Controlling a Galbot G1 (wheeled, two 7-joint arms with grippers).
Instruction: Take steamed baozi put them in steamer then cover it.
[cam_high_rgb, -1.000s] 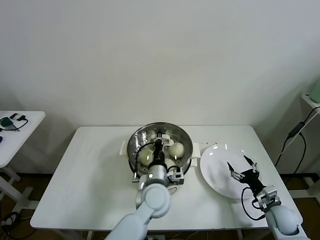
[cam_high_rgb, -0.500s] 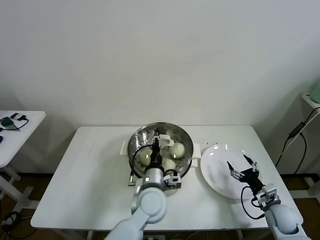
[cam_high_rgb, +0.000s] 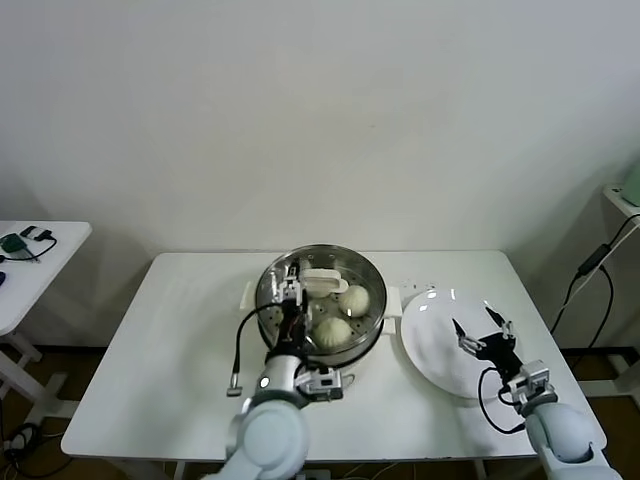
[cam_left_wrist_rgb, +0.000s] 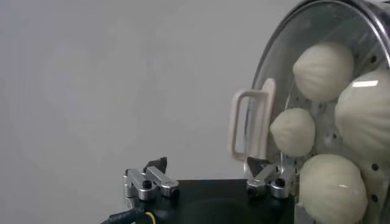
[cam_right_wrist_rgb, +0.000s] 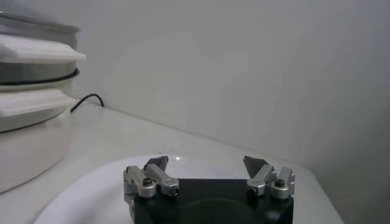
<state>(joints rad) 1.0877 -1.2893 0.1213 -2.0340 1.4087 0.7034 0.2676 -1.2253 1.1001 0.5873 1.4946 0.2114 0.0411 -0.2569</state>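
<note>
The steel steamer (cam_high_rgb: 268, 290) stands mid-table on its cream base. In the head view I see two pale baozi (cam_high_rgb: 355, 298) (cam_high_rgb: 333, 330) inside; the left wrist view shows several baozi (cam_left_wrist_rgb: 292, 131) on the perforated tray, next to a cream loop handle (cam_left_wrist_rgb: 250, 122). My left gripper (cam_high_rgb: 291, 283) hangs over the steamer's left part, open and empty (cam_left_wrist_rgb: 207, 173). My right gripper (cam_high_rgb: 482, 335) is open and empty over the white plate (cam_high_rgb: 430, 350), also seen in the right wrist view (cam_right_wrist_rgb: 207, 167). The steamer's side (cam_right_wrist_rgb: 30, 67) shows there too.
The white plate lies right of the steamer and holds nothing. A black cable (cam_high_rgb: 237, 360) trails from my left arm over the table. A side table (cam_high_rgb: 40, 260) stands at far left. Cables (cam_high_rgb: 590, 270) hang at far right.
My left gripper has moved left toward the steamer's left rim, uncovering the baozi in the middle. The right gripper has barely moved.
</note>
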